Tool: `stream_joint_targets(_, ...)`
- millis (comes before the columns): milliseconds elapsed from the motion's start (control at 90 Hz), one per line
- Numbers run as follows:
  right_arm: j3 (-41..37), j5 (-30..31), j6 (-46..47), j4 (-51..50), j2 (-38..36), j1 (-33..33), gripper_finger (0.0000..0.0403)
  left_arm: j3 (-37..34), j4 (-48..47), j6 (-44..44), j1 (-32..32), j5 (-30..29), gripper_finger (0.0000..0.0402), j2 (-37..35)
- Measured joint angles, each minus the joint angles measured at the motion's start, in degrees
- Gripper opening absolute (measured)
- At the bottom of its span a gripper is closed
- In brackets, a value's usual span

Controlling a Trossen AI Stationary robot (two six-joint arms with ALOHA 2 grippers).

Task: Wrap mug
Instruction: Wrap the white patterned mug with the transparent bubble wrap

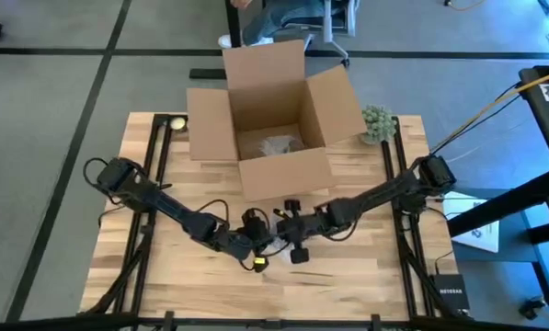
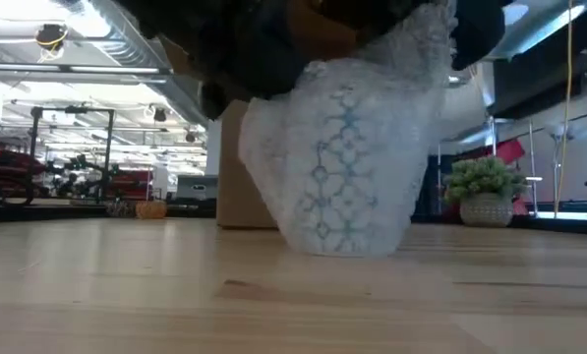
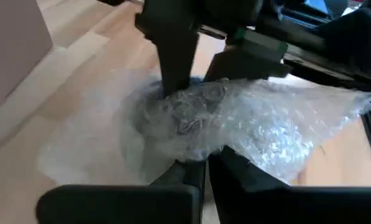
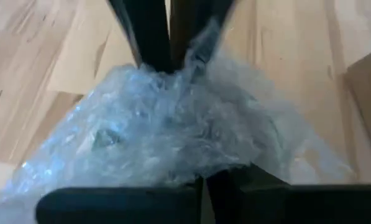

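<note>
Low view shows the bubble-wrapped mug point(image 2: 347, 157) standing on the table point(image 2: 126, 295), wrapping nearly finished. My left gripper point(image 3: 205, 163) and right gripper point(image 4: 204, 177) both pinch the wrap; next I probably fold the loose ends tight.

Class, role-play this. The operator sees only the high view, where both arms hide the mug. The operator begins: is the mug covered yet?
Observer: Yes. In the low view the bubble wrap covers the mug on the side that shows, down to the table.
Operator: Is the left arm gripping it?
Observer: Yes. The left gripper has its fingers shut on a fold of wrap.
Operator: And the right?
Observer: The right gripper pinches the wrap too, from the opposite side.
</note>
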Motion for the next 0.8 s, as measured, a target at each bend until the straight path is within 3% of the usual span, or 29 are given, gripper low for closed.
stream_joint_targets(211,0.02,-0.23,0.26,0.37,0.37,0.48,0.0001,0.3,0.44,5.96,-0.63,-9.22,0.0,-3.25)
stream_joint_targets(467,0.02,0.18,0.08,0.38,0.42,0.44,0.0001,0.33,2.89,5.52,3.46,-2.39,0.0,2.32)
stream_joint_targets(633,-0.16,0.16,0.1,-0.73,0.29,0.39,0.0,0.47,8.62,-0.1,4.36,-4.09,0.0,8.3)
stream_joint_targets(800,4.66,-0.13,0.05,-12.9,-1.65,0.79,0.0001,0.63,8.84,2.68,4.95,-2.11,0.0,8.46)
